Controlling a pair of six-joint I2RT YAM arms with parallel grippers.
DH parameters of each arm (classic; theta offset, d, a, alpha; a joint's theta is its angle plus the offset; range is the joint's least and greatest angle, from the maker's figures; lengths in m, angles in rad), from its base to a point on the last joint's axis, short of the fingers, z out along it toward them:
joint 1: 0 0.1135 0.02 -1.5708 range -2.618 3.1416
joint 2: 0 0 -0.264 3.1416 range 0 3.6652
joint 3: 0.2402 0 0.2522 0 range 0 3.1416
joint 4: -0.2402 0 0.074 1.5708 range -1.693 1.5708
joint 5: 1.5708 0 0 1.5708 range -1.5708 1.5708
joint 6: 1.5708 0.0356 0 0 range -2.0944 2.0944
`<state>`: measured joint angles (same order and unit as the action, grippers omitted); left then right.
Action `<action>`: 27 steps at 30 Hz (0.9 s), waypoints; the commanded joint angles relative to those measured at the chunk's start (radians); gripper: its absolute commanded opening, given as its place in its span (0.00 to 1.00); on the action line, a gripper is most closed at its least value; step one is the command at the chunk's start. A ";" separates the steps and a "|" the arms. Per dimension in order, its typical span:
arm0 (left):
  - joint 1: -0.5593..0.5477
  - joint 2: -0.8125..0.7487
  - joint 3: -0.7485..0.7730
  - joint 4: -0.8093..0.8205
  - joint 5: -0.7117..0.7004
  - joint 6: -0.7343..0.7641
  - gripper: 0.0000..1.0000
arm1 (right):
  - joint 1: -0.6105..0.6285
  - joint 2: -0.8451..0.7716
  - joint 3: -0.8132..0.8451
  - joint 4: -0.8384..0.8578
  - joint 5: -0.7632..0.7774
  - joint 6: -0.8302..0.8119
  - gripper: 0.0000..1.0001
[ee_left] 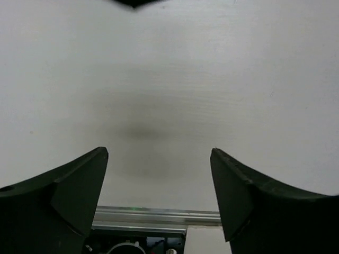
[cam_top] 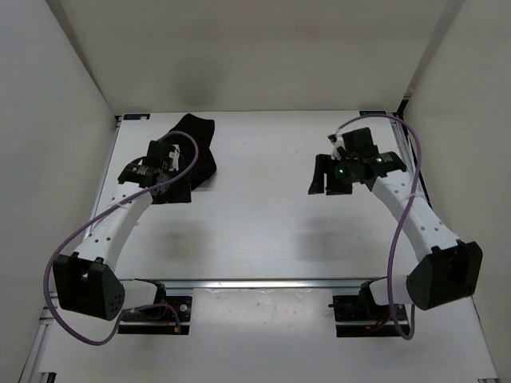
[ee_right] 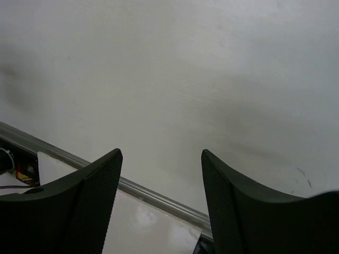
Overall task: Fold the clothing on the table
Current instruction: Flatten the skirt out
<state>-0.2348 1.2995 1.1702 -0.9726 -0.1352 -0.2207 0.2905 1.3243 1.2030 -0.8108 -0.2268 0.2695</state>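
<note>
The black clothing (cam_top: pixel 198 142) lies crumpled at the back left of the white table (cam_top: pixel 263 231). My left gripper (cam_top: pixel 164 182) hangs over the garment's near edge, partly covering it from above. In the left wrist view only a small black tip of the clothing (ee_left: pixel 135 2) shows at the top edge. There my left gripper (ee_left: pixel 159 153) is open over bare table, with nothing between its fingers. My right gripper (cam_top: pixel 329 186) hovers over the back right of the table, far from the garment. It is open too (ee_right: pixel 161 153) and holds nothing.
A silver rail (cam_top: pixel 263 283) runs along the table's near edge and shows in both wrist views (ee_left: pixel 153 214) (ee_right: pixel 153 196). White walls close in the left, right and back sides. Purple cables loop off both arms.
</note>
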 commanded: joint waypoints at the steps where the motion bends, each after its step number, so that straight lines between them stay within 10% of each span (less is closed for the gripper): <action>1: -0.003 -0.057 -0.079 0.075 0.034 -0.009 0.91 | 0.091 0.087 0.179 -0.014 0.055 -0.012 0.67; 11: 0.184 0.040 -0.040 0.376 0.236 -0.209 0.69 | 0.315 0.498 0.705 -0.178 0.164 -0.119 0.65; 27: 0.397 0.285 0.042 0.475 -0.207 -0.319 0.59 | 0.277 0.227 0.302 -0.085 0.043 -0.015 0.63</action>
<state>0.1303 1.5578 1.1629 -0.5636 -0.2832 -0.4992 0.5999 1.6539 1.5356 -0.9398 -0.1238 0.2100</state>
